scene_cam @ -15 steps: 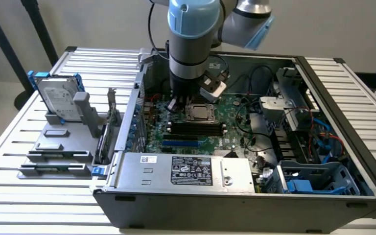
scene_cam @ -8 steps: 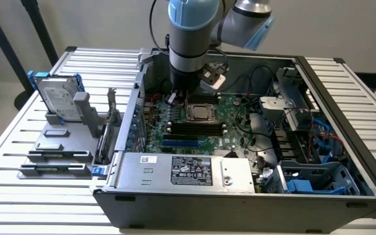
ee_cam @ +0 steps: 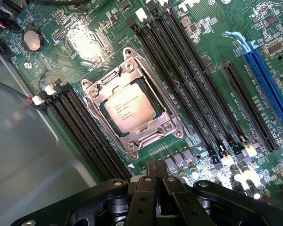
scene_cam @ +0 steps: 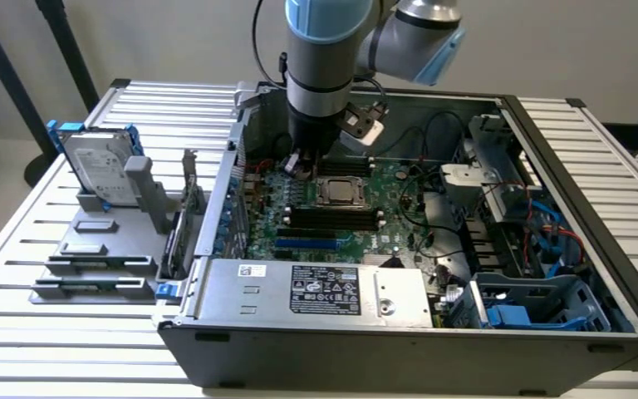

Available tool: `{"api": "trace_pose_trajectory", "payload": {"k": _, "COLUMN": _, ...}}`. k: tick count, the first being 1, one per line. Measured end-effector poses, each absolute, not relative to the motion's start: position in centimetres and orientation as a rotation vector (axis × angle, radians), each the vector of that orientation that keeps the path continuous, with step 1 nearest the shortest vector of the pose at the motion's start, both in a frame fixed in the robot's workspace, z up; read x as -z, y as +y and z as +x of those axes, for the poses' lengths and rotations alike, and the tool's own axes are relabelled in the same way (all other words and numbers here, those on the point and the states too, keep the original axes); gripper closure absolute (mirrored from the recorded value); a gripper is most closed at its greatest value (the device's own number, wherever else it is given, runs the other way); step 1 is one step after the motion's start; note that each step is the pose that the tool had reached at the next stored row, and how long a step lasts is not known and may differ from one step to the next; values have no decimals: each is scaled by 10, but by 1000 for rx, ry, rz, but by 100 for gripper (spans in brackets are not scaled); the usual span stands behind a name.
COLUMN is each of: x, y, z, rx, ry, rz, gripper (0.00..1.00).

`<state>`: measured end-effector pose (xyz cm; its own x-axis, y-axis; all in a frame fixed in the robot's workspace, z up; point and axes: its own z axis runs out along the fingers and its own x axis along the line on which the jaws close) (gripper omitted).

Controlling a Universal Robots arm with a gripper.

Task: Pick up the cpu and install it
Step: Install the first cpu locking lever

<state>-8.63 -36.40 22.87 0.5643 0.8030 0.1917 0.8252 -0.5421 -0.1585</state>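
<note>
Wrist view: cpu (ee_cam: 130, 110) seated in motherboard socket (ee_cam: 90, 92).

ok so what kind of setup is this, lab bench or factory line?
Looks like a lab test bench for PC assembly, not a line: one open computer case on a slatted metal table, a fixture holding a hard drive, and the cpu seated in the motherboard socket.
</note>
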Motion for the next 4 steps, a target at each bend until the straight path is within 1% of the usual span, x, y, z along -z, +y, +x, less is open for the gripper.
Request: {"api": "trace_pose_trajectory", "payload": {"k": 4, "x": -229, "y": -364, "z": -86, "rx": 141, "ry": -1360, "rz": -2568, "gripper": 89}}
